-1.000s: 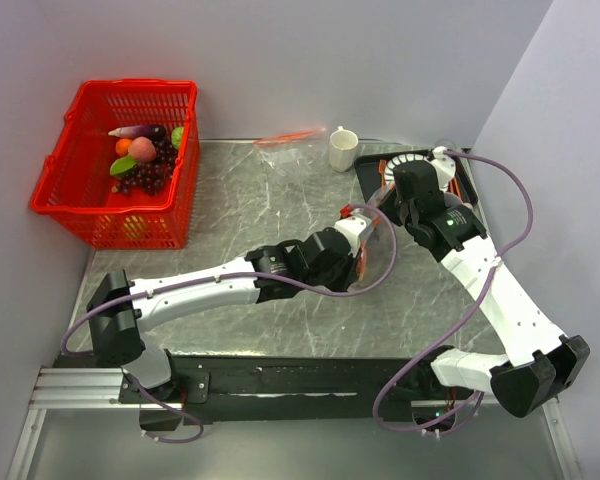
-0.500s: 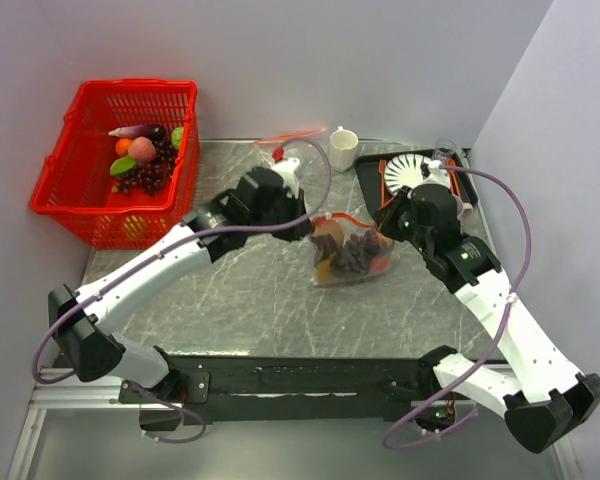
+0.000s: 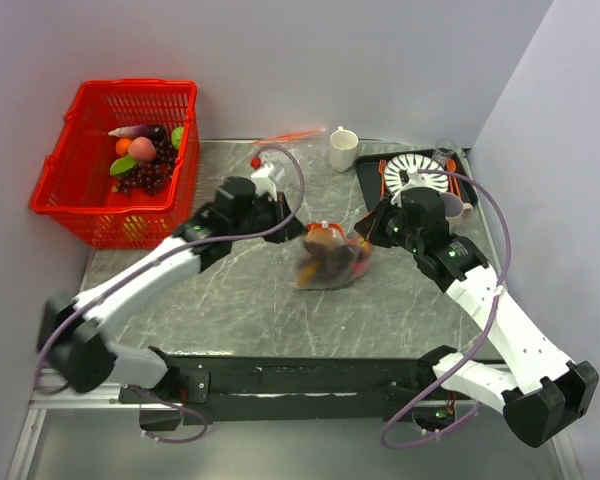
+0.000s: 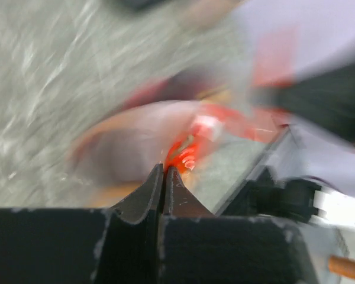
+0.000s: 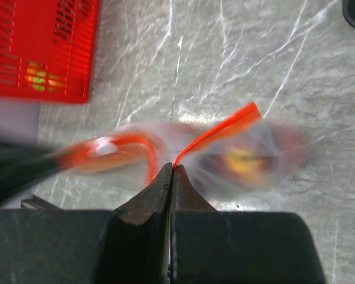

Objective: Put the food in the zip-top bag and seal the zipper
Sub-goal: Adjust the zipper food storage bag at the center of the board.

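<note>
Over the grey table point(image 3: 230, 290), your left gripper point(image 4: 164, 171) and right gripper point(image 5: 171, 168) both pinch the zipper point(image 5: 222, 131), stretched left-to-right between them.

The zip-top bag point(image 3: 321, 270) is clear glossy plastic, the table point(image 3: 240, 300) veined stone-look, the basket point(image 3: 115, 226) red plastic.

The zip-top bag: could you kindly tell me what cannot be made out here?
Top external: motion blur smears the zip-top bag; the food inside is indistinct.
Left wrist: blur hides whether the zipper is sealed at the left gripper.
Right wrist: bag contents blurred beyond the right gripper.
</note>
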You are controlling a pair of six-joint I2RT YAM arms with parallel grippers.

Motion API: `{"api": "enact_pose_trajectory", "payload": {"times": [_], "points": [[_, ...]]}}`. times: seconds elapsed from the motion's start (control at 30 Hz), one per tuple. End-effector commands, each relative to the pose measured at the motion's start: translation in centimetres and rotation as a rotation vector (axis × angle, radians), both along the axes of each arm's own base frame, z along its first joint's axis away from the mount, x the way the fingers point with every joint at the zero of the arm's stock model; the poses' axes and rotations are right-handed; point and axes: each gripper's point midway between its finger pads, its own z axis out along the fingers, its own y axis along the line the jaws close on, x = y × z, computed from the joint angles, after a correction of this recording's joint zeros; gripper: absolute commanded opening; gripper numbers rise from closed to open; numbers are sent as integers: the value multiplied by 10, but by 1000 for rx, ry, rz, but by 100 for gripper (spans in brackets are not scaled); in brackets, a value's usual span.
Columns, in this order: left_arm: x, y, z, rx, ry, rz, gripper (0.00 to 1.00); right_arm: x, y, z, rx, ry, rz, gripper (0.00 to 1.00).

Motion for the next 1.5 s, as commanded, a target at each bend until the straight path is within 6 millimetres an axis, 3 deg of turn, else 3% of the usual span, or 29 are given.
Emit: {"api": "enact_pose_trajectory", "payload": {"times": [0.0,0.13,0.23,0.37,0.5,0.7,0.97,1.0,1.03,1.07,1.1,1.13,1.2,1.23,1.33,1.4,1.47], "points": [[11,9,-120,155,229,84,1,8,10,42,72,-117,37,0],[18,20,-122,218,218,134,1,11,7,24,38,-76,18,0],[28,20,-81,206,141,150,1,11,5,26,41,-89,6,0],[27,25,-18,145,35,156,1,15,0,37,24,-111,-13,0],[18,29,22,87,-40,137,1,17,-5,47,5,-142,-35,0],[9,27,30,77,-55,86,1,19,1,43,17,-130,-11,0],[6,31,58,32,-112,98,1,11,15,46,71,-132,64,0],[7,31,56,25,-121,102,1,11,16,44,77,-131,67,0],[4,32,33,41,-88,99,1,10,16,36,76,-116,70,0],[9,26,34,-4,-123,99,1,10,17,29,76,-102,72,0],[10,23,16,-5,-102,97,1,10,20,25,87,-93,79,0],[4,20,-23,9,-27,82,1,9,20,10,80,-60,80,0],[3,6,-69,49,29,77,1,8,21,-1,84,-35,80,0],[2,11,-101,101,47,126,1,8,20,-11,76,-20,73,0],[-14,2,-122,114,55,130,1,7,15,-21,55,-10,48,0],[-17,6,-124,151,56,139,1,7,11,-24,39,-11,40,0],[-8,11,-107,182,24,173,1,9,10,-21,28,-17,33,0]]}}
